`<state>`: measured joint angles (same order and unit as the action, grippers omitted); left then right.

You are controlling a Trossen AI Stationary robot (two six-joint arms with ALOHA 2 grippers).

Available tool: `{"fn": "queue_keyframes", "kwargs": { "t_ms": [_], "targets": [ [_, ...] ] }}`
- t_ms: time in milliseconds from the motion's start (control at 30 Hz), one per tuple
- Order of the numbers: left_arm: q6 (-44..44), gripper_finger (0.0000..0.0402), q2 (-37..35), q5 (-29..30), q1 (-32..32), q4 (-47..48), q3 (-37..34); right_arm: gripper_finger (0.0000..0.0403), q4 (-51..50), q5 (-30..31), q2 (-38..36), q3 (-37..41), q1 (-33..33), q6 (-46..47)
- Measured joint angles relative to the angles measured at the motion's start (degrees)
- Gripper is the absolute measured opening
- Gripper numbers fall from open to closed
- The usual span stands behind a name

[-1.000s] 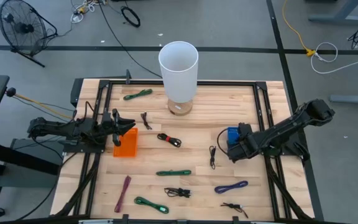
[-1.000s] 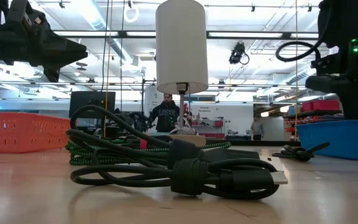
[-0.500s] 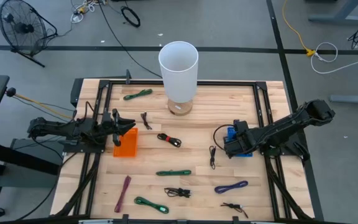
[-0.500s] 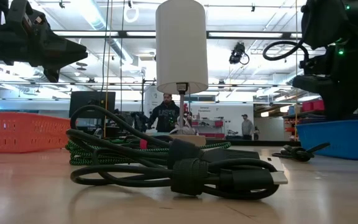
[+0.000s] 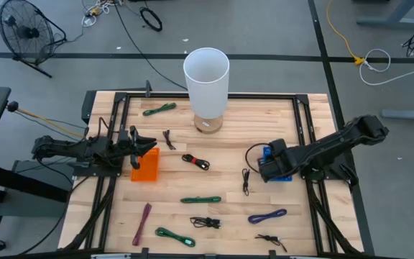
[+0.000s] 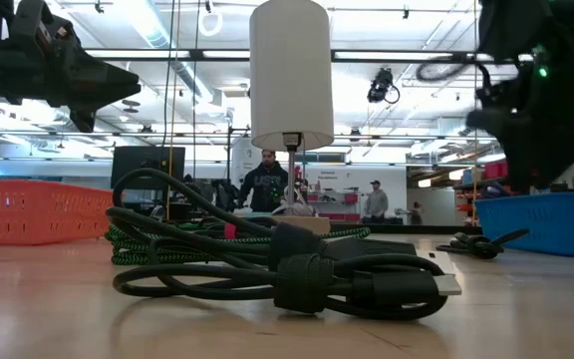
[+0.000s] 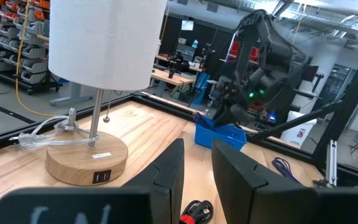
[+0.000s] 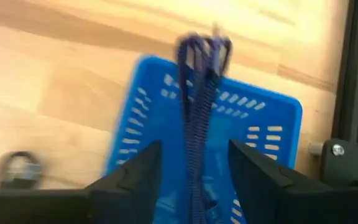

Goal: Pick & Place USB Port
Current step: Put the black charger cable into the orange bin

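Note:
My right gripper (image 8: pixel 194 149) hangs open above the blue basket (image 8: pixel 260 118), at the table's right (image 5: pixel 267 167). A dark blue braided cable (image 8: pixel 197 93) shows blurred in the gap between its fingers, over the basket's inside, with free space on both sides. At the table's left, my left gripper (image 7: pixel 194 155) stands level and open beside the orange basket (image 5: pixel 146 167), nothing between its fingers. The white lamp (image 5: pixel 207 72) stands on its wooden base (image 7: pixel 86 163) at the far middle.
Several coiled cables lie loose on the wooden table: green ones (image 5: pixel 159 109) (image 5: pixel 200 199) (image 5: pixel 175 237), a purple one (image 5: pixel 267 215), a maroon one (image 5: pixel 143 221), a red-black one (image 5: pixel 196 162) and black ones (image 5: pixel 204 222) (image 5: pixel 246 180). A black frame (image 5: pixel 307 108) rims the table.
My right gripper has moved a little toward the table's left edge and risen slightly above the blue basket, leaving more of the basket showing beside it.

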<state>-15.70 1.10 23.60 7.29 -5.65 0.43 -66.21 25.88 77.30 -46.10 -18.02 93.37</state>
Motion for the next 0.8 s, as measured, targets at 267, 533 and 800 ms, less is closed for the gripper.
{"fn": "queue_keyframes", "kwargs": {
  "t_ms": [267,533,800],
  "targets": [
    [0.0,0.0085,0.0,0.8,0.0,0.0,0.0,0.0169,12.2,-1.7,-0.5,-6.1,-0.1,-10.6],
    [-0.2,0.0085,0.0,0.8,0.0,0.0,0.0,0.0149,34.2,-5.7,3.4,-5.9,-1.4,-19.9],
    [-0.2,0.0085,0.0,0.8,0.0,0.3,0.0,0.0132,36.7,-15.3,13.9,-5.8,-1.5,-17.3]
  ]
}}
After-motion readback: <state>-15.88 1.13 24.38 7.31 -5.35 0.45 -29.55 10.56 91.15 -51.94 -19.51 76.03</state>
